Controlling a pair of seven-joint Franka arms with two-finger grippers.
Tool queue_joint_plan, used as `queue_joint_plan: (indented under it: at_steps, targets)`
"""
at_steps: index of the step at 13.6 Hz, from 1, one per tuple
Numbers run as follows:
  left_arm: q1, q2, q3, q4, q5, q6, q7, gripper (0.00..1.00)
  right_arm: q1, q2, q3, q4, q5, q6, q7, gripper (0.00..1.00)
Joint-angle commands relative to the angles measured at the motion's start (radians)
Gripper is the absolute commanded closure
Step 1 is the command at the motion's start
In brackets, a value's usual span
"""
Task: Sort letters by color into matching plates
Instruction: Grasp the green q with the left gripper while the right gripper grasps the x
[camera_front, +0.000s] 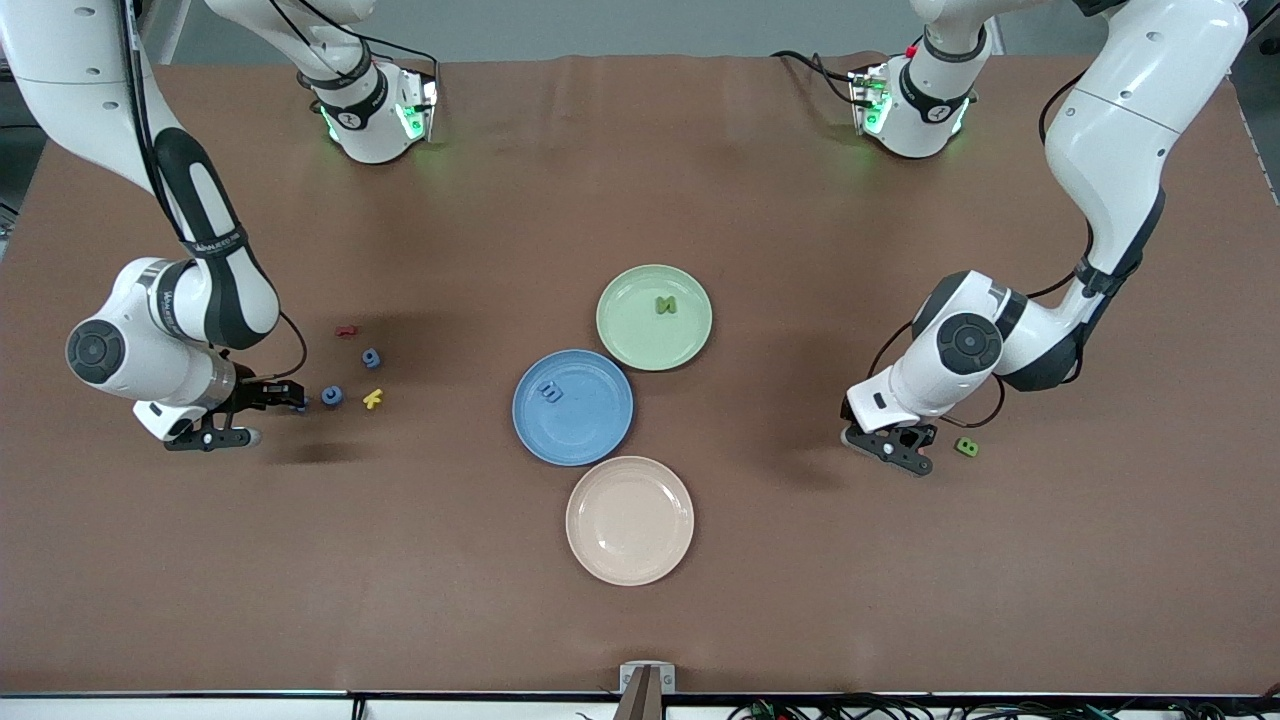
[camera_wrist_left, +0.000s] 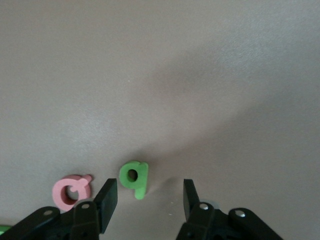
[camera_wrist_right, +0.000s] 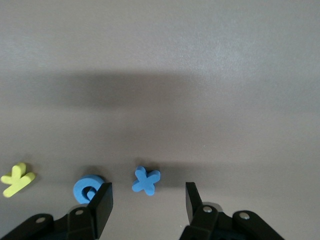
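Plates sit mid-table for you: the green plate (camera_front: 654, 317) holds a green N (camera_front: 666, 305), and the blue plate (camera_front: 572, 407), touching it and nearer the front camera, holds a blue m (camera_front: 550, 392). A cream plate (camera_front: 629, 520) lies nearest the camera.

Your right gripper (camera_wrist_right: 148, 199) hangs low over the table at the right arm's end, fingers apart, with a blue x (camera_wrist_right: 146, 180) just ahead of them. Beside it lie a blue c (camera_wrist_right: 88, 188), a yellow letter (camera_wrist_right: 17, 179), a blue g (camera_front: 371, 357) and a red letter (camera_front: 346, 331).

Your left gripper (camera_wrist_left: 150, 197) hovers at the left arm's end, fingers apart, a green q (camera_wrist_left: 134, 177) just ahead, a pink Q (camera_wrist_left: 73, 191) beside it. A green B (camera_front: 966, 447) lies near.
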Motion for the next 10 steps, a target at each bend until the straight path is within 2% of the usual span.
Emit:
queue_joint_plan:
  at_steps: [1, 5, 10]
  targets:
    - [0.005, 0.029, -0.001, 0.026, 0.048, 0.0, 0.017, 0.39, -0.013, 0.01, 0.012, -0.009, -0.006, 0.017, 0.073, 0.34]
    - [0.008, 0.043, -0.001, 0.029, 0.068, 0.001, 0.018, 0.41, -0.007, 0.027, 0.014, -0.009, -0.006, 0.02, 0.136, 0.39]
    - [0.008, 0.06, -0.001, 0.043, 0.07, 0.001, 0.018, 0.49, -0.008, 0.052, 0.014, -0.009, -0.006, 0.06, 0.136, 0.43]
